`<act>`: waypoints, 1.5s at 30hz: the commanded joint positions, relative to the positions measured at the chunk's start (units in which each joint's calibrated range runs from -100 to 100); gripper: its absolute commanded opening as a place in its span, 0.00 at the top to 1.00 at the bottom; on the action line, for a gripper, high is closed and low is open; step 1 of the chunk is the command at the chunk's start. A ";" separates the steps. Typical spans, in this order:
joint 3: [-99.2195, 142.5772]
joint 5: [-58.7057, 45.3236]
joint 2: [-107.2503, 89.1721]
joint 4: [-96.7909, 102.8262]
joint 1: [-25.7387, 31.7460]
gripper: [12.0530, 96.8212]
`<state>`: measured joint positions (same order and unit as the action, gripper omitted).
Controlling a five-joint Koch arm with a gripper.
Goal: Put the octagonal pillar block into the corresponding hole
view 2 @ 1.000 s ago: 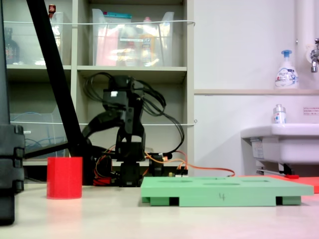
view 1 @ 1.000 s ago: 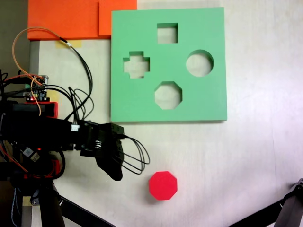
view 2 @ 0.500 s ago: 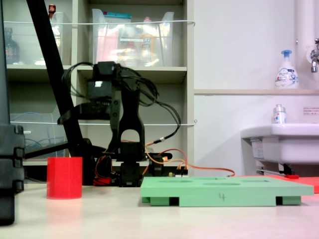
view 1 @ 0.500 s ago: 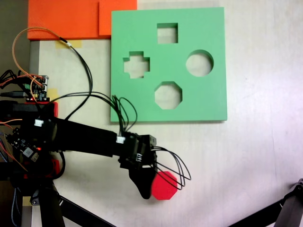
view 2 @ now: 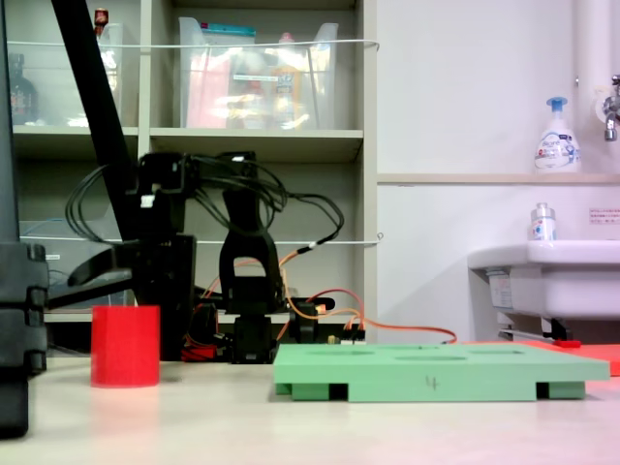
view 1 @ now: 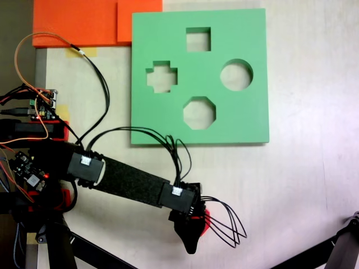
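My pincer [view 1: 192, 238] hangs over the octagonal pillar block [view 2: 125, 345]; its jaws stand wide open. I'd straddle the block squarely and grip low before carrying it to the octagonal hole [view 1: 199, 112].

"4" on green foam board [view 2: 431, 384]

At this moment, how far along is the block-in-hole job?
Done: nothing placed; the eight-sided hole in the green board is empty. In hand: the claw hangs above the red octagonal block, which stands on the table, not lifted. The claw is open. Left: grasp, carry, insert.
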<state>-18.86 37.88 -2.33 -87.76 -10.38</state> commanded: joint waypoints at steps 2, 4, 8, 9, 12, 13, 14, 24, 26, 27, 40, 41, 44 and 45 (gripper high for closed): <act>-3.97 -0.73 2.05 -1.07 -0.59 0.01; -3.97 -0.78 3.72 -0.59 -0.73 0.01; -3.97 -0.78 6.52 0.38 -0.98 0.01; -3.97 -0.78 6.93 0.47 -0.98 0.01; -3.87 -0.78 8.05 0.57 -0.98 0.08; -3.87 -0.78 8.05 0.57 -0.98 0.13; -3.87 -0.78 8.19 0.57 -1.03 0.20; -3.47 -0.78 7.63 -5.50 -1.51 0.66; -3.47 -0.78 7.63 -8.00 -1.95 0.72; -3.47 -0.78 7.63 -9.25 -2.20 0.77; -3.57 0.05 -4.66 -12.24 -1.76 0.82; -3.57 0.68 -7.73 -12.24 -1.32 0.82; -3.57 2.39 -14.99 -12.24 0.29 0.82; -3.57 3.13 -17.51 -12.24 1.03 0.82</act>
<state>-20.92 39.73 -12.59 -94.42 -10.33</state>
